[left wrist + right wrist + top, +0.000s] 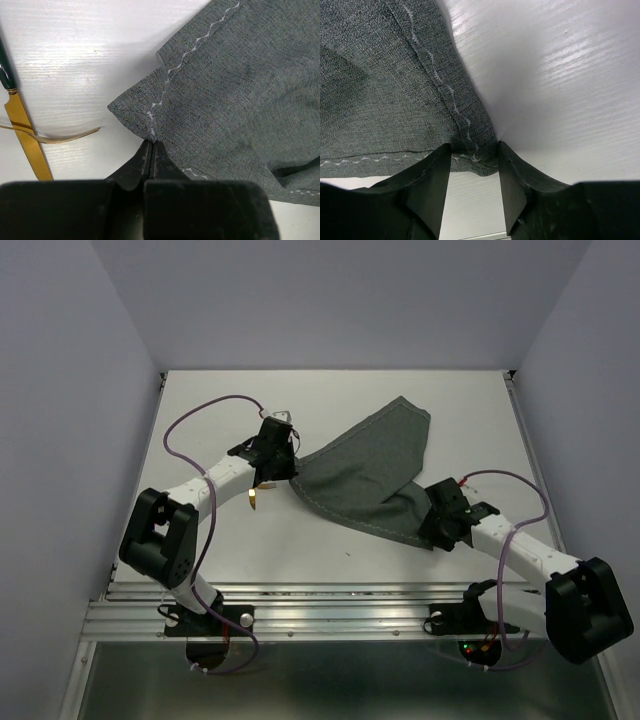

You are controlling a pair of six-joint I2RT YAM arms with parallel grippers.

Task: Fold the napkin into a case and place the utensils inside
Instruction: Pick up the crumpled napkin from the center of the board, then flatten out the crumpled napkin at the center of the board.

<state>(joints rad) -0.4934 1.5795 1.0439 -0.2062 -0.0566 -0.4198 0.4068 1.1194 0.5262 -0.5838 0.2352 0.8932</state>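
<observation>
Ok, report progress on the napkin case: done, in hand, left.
Done: nothing yet; the napkin lies loosely rumpled, no case. In hand: left gripper shut on a hem corner, right gripper straddling another corner. Left: fold the case, then load the utensils, lying bare on the table.

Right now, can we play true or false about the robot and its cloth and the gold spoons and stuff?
1. The napkin is folded into a neat case. False: it lies loose and rumpled between the two arms.
2. The left fingers are shut on the napkin's stitched edge. True.
3. The utensils are tucked inside the napkin. False: they lie out on the table, beside the cloth, near the left arm.
4. The right fingers have a corner of the napkin between them. True; they stand apart on either side of it.
5. The table is black. False: it is white.
</observation>
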